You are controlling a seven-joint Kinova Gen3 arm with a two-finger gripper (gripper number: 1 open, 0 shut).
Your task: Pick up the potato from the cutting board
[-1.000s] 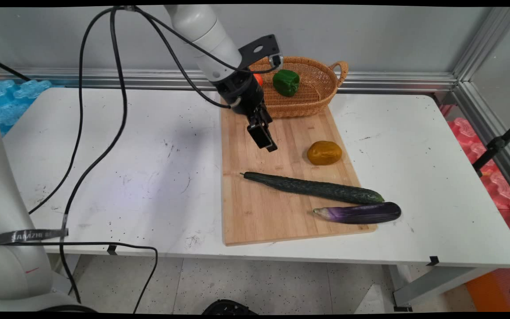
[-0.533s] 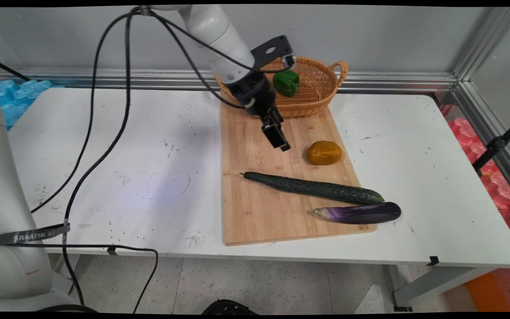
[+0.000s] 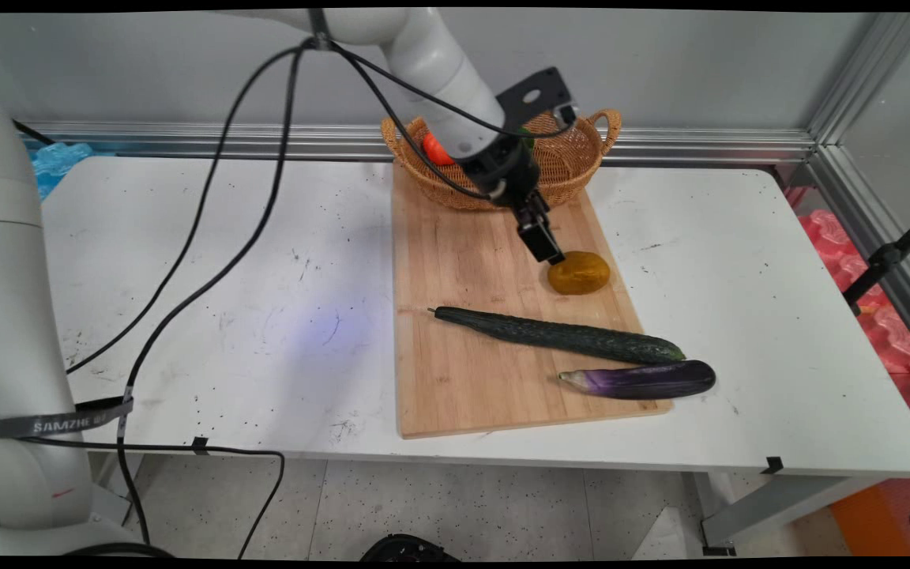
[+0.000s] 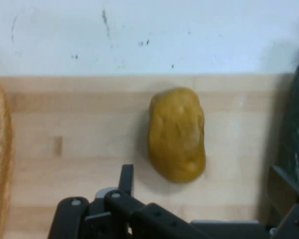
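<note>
At the lower left of the main view, a black strap (image 3: 60,418) around the arm's base is lettered "SAMZHE". Black cables (image 3: 210,229) are seen hanging from the arm down to the floor at the left. The white surface (image 3: 186,316) fills the middle of the frame, with a wooden cutting board (image 3: 463,371) lying on it at centre.

At the board's far end, upper centre, a wicker basket (image 3: 581,170) is found; a red-orange item (image 3: 435,150) lies in its left part, and a green item is glimpsed behind the arm. The hand (image 3: 546,249) is angled downward just below the basket, its tip just beside the upper-left edge of a yellow-brown potato (image 3: 579,273) on the board. In the hand view the potato (image 4: 177,134) lies between the two fingers (image 4: 125,179), which stand wide apart and grip nothing.

Lower on the board a dark green cucumber (image 3: 558,334) lies slantwise, and to the lower right a purple eggplant (image 3: 641,380) lies at the board's right edge.
</note>
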